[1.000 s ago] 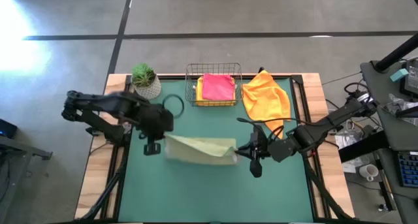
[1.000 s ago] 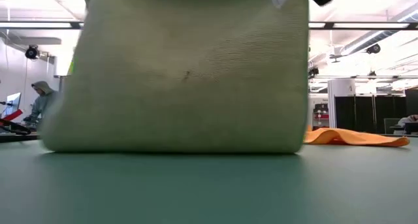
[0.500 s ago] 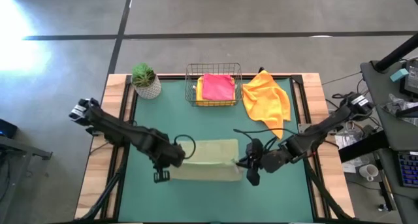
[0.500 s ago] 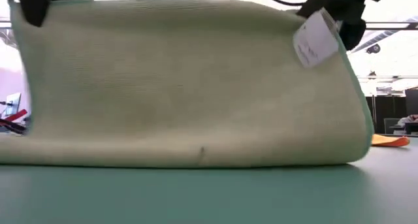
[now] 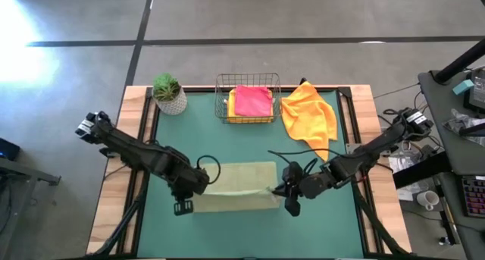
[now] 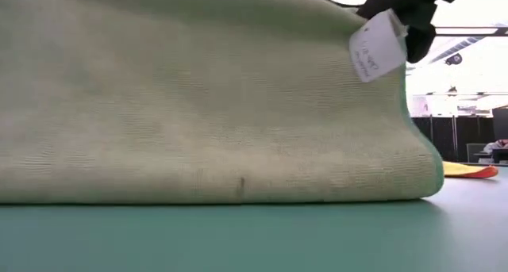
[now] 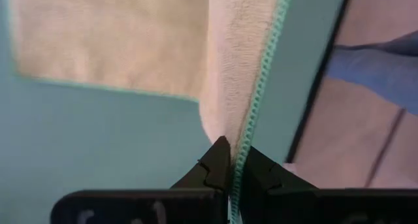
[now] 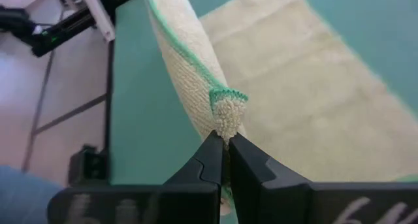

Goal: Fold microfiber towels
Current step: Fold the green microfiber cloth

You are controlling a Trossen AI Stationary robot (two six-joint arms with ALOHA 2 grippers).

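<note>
A pale sage green microfiber towel [image 5: 235,186] lies partly flat on the green mat, with one edge raised between my two grippers. In the low view the towel [image 6: 206,105] stands like a wall, its bottom fold on the mat and a white tag [image 6: 375,46] at its top right. My left gripper [image 5: 191,193] is shut on the raised edge's left end. My right gripper [image 5: 282,192] is shut on its right corner. An orange towel [image 5: 309,116] lies crumpled at the far right. My left gripper [image 7: 232,160] pinches the towel's teal-stitched edge [image 7: 251,129] between its two fingertips, coming steeply from above. The cloth runs away from the fingers down to the flat part on the mat. My right gripper [image 8: 226,144] pinches the towel's corner [image 8: 227,113] between its two fingertips, slanting down from the table's right. The corner sticks up bunched above the fingertips, and the hemmed edge curves away toward the left arm.
A wire basket [image 5: 248,117] at the far middle holds a pink towel [image 5: 253,101] on a yellow one. A small potted plant [image 5: 168,93] stands at the far left corner. Bare mat shows to the left, the right and the near side of the sage towel.
Both grippers have come down and toward the table's near edge with the towel's raised edge; the left one has gone farther toward the near edge. The hanging cloth has sunk, and it bulges toward the near edge, while its far part lies flat on the mat.
</note>
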